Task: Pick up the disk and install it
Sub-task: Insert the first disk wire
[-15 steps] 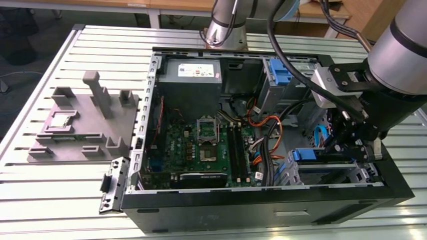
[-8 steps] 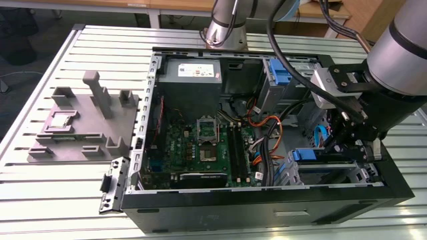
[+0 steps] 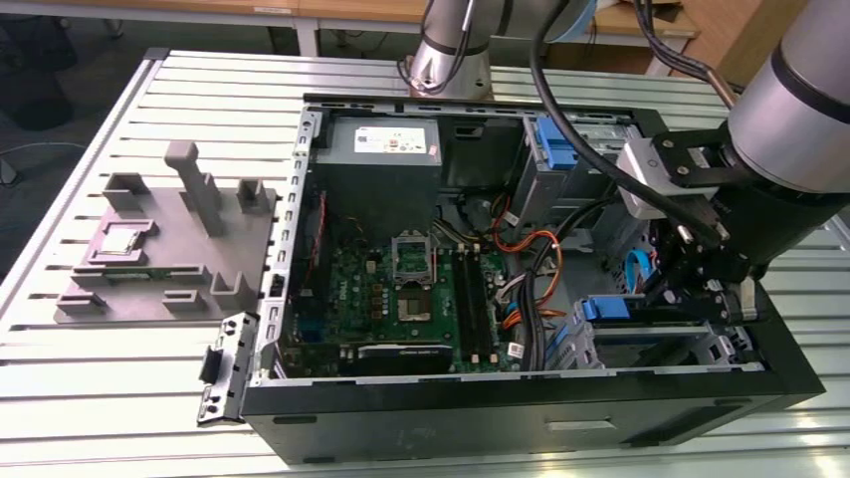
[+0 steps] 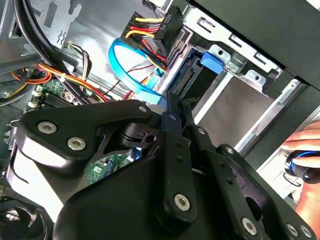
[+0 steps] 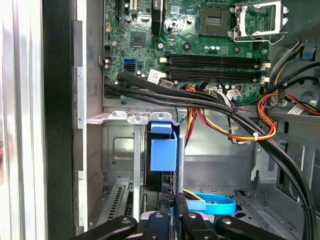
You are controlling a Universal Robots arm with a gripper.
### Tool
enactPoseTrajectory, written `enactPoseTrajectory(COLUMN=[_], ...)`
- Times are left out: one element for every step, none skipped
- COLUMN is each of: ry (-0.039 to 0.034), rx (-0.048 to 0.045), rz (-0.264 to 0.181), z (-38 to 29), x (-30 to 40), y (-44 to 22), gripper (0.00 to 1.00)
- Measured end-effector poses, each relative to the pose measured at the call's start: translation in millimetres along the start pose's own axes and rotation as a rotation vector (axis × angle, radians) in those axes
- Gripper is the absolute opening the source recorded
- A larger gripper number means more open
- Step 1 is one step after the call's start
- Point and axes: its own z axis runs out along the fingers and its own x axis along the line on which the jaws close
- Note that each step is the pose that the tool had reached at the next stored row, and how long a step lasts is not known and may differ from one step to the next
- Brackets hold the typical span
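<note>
The disk (image 5: 163, 150) stands on edge in the drive cage (image 5: 120, 150) at the case's front corner, its blue carrier end facing the first wrist view. Its connector end (image 4: 189, 80) and blue rail (image 4: 212, 60) appear in the second wrist view. In the exterior view the blue carrier (image 3: 614, 309) sits in the cage on that view's lower right. My gripper (image 4: 172, 107) is shut, the two black fingers pressed together with nothing between them. Its tips (image 5: 173, 207) sit right behind the disk's end; I cannot tell whether they touch it. The gripper (image 3: 680, 299) reaches down inside the case.
Black cable bundles (image 5: 210, 100) and orange-yellow wires (image 5: 265, 120) cross between motherboard (image 3: 412, 299) and cage. A blue flat cable (image 4: 131, 70) loops beside the disk. The power-supply box (image 3: 378, 149) sits at the case's back. A grey fixture plate (image 3: 166, 249) lies outside. A hand (image 4: 305, 142) rests by the case wall.
</note>
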Motion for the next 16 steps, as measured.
enactPoseTrajectory(ry=[0.0000, -0.0004, 0.0000, -0.0001, -0.0001, -0.0004, -0.0002, 0.0001, 0.0000, 0.0001, 0.0000, -0.0002, -0.0002, -0.0002, -0.0002, -0.0005], rx=[0.0000, 0.0000, 0.0000, 0.0000, 0.0000, 0.0000, 0.0000, 0.0000, 0.0000, 0.0000, 0.0000, 0.0000, 0.0000, 0.0000, 0.0000, 0.0000], rz=[0.000, 0.000, 0.000, 0.000, 0.000, 0.000, 0.000, 0.000, 0.000, 0.000, 0.000, 0.000, 0.000, 0.000, 0.000, 0.000], z=[0.1, 0.6, 1.7, 2.0, 2.2, 3.0, 3.6, 3.7, 3.8, 3.8, 3.9, 4.0, 4.0, 4.0, 4.0, 4.1], x=[0.0, 0.0, 0.1, 0.1, 0.1, 0.2, 0.2, 0.2, 0.2, 0.2, 0.2, 0.2, 0.2, 0.2, 0.2, 0.2], y=[0.0, 0.0, 0.2, 0.2, 0.2, 0.3, 0.3, 0.3, 0.3, 0.3, 0.4, 0.4, 0.4, 0.4, 0.4, 0.4], gripper=[0.16, 0.16, 0.16, 0.16, 0.16, 0.16, 0.16, 0.16, 0.16, 0.16, 0.16, 0.16, 0.16, 0.16, 0.16, 0.16])
